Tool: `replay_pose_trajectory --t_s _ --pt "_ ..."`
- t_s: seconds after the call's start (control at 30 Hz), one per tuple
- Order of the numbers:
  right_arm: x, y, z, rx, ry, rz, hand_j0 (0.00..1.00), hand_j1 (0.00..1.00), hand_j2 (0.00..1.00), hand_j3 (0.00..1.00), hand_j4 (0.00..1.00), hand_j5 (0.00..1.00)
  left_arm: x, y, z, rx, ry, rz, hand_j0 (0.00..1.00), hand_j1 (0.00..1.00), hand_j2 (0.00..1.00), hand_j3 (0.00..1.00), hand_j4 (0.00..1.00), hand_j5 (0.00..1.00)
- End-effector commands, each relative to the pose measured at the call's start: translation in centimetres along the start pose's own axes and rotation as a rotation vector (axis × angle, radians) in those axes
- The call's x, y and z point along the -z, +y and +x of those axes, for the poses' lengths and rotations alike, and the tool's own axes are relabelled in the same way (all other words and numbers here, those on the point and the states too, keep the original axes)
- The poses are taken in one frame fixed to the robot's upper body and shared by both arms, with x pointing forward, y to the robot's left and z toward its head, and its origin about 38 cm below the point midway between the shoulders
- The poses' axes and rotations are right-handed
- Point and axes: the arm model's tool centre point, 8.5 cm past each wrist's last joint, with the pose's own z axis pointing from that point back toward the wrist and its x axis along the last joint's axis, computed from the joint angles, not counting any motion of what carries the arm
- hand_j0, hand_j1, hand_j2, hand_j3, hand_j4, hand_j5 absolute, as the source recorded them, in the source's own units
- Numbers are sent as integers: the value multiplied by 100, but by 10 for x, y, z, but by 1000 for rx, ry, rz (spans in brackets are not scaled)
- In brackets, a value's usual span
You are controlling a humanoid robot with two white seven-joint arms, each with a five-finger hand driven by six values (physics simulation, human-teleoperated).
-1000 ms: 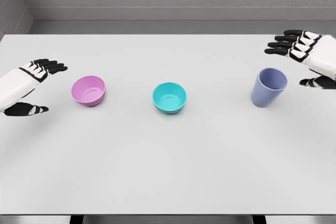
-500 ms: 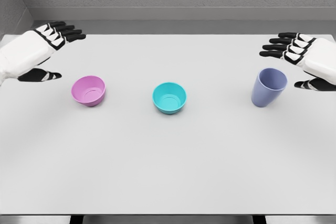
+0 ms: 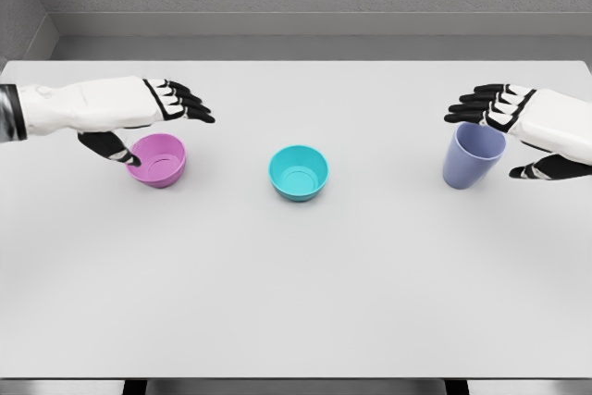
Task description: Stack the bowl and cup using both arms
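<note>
Here we see a wide white matte table (image 3: 296,302) carrying three vessels in a row across its middle, all well apart from one another. Nearest to us sits the small teal plastic bowl (image 3: 299,173), upright, its mouth facing up and slightly toward us. To its left, a little farther back, the pink plastic bowl (image 3: 156,159) also stands upright with its opening upward. To the right stands the periwinkle-blue plastic cup (image 3: 473,155), its long axis close to vertical, leaning slightly, wide mouth up and narrow base on the table.

Our left hand (image 3: 148,113) hovers over the pink bowl's far rim, fingers stretched out toward the right and holding nothing, the dark thumb dipping to the bowl's left edge. Our right hand (image 3: 504,117) hangs just above the cup's rim, fingers extended leftward and spread, thumb out to the right, gripping nothing.
</note>
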Motion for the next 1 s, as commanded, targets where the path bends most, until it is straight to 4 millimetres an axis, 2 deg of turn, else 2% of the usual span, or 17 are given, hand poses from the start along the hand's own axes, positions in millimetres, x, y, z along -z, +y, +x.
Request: replay_pose_trajectory --t_s 0.0,0.1,0.17,0.27,0.33,0.4,0.57,0.63,0.8,0.97 --pt "0 -1 -1 20 -1 -7 100 100 100 100 100 100 -4 -4 1 -65 -26 -10 100 100 100 100 100 100" --pt "-8 -1 -13 85 34 -41 100 100 100 100 100 100 -2 0 5 -72 -39 5 100 100 100 100 100 100" --pt "-12 7 -21 118 52 34 100 100 100 100 100 100 1 1 3 -118 24 3 100 100 100 100 100 100" --pt "-1 10 -22 137 29 73 100 100 100 100 100 100 1 -7 -8 -159 118 -26 100 100 100 100 100 100" --pt "2 13 -25 145 29 82 100 100 100 100 100 100 1 -14 -13 -110 175 -72 100 100 100 100 100 100" --pt "15 20 -32 171 21 101 100 100 100 100 100 100 1 -21 -14 -93 190 -96 100 100 100 100 100 100" --pt "16 21 -40 186 33 107 100 100 100 100 100 100 -1 -24 -12 -92 184 -106 100 100 100 100 100 100" --pt "22 22 -42 189 26 125 100 100 100 100 100 100 -1 -25 -11 -92 181 -108 100 100 100 100 100 100" --pt "21 28 -48 207 46 135 100 100 100 100 100 100 0 -43 -12 -127 185 -132 100 100 100 100 100 100" --pt "28 23 -49 203 36 109 100 100 100 100 100 100 1 -47 -19 -126 210 -144 100 100 100 100 100 100"
